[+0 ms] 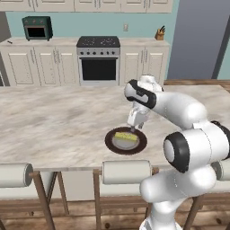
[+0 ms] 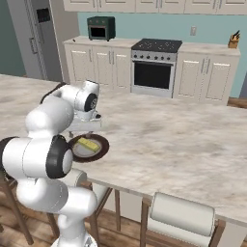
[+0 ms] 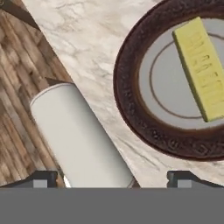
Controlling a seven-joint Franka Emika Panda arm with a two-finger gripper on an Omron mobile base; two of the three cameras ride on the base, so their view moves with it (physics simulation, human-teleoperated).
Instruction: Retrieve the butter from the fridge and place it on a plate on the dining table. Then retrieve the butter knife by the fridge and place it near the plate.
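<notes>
Fridge (image 2: 34,38), one unit, stands at the far left of the right base view, with one dark panel on its door. Dining table (image 1: 58,126) spans the foreground, its marbled stone top bare apart from one plate. Three padded chair backs (image 1: 126,171) show along its near edge in the left base view. One stove with oven (image 1: 98,60) sits between cream cabinets at the far wall; one green toaster oven (image 1: 37,27) and one knife block (image 1: 159,33) stand on the counter. One plate (image 1: 140,144), dark brown rim with grey centre, lies near the table's near edge. One butter (image 1: 126,136) stick lies flat on the plate's grey centre, tilted across it. Gripper (image 3: 113,179) hovers just above the plate, jaws spread wide and holding nothing; both fingertips (image 3: 41,178) stand clear of the butter.
</notes>
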